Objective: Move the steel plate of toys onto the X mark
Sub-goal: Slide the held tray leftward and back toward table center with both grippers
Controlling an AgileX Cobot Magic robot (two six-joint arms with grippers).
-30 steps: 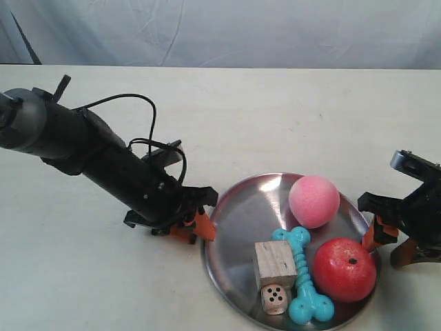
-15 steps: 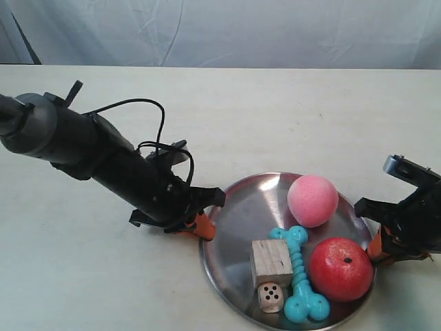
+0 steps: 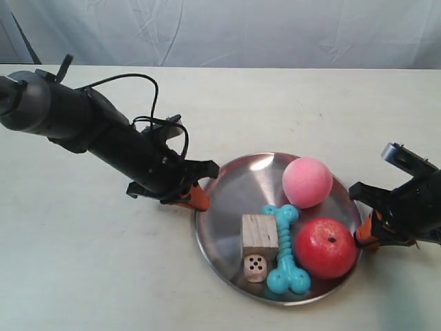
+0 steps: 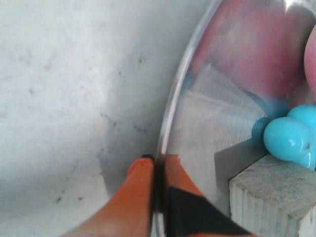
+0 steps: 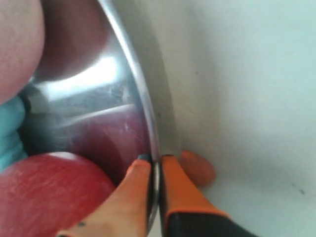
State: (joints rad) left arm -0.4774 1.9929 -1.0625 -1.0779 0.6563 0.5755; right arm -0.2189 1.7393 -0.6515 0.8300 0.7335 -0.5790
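Observation:
The steel plate (image 3: 227,207) carries a pink ball (image 3: 307,182), a red apple-like ball (image 3: 325,247), a turquoise bone toy (image 3: 284,252), a wooden cube (image 3: 259,236) and a beige die (image 3: 255,267). My left gripper (image 3: 198,198) is shut on the plate's rim (image 4: 170,123), one orange finger on each side; it belongs to the arm at the exterior view's left. My right gripper (image 3: 365,231) is shut on the opposite rim (image 5: 143,113) beside the red ball (image 5: 44,195). The X mark is out of view. The plate appears lifted slightly.
The pale tabletop (image 3: 289,110) runs back to a white cloth backdrop (image 3: 227,31). A black cable (image 3: 148,103) loops over the arm at the exterior view's left. The cube (image 4: 271,197) and bone (image 4: 289,136) lie near the left fingers.
Both arms, gripping the rim, have carried the plate with its toys away from the near table edge and slightly toward the exterior view's left.

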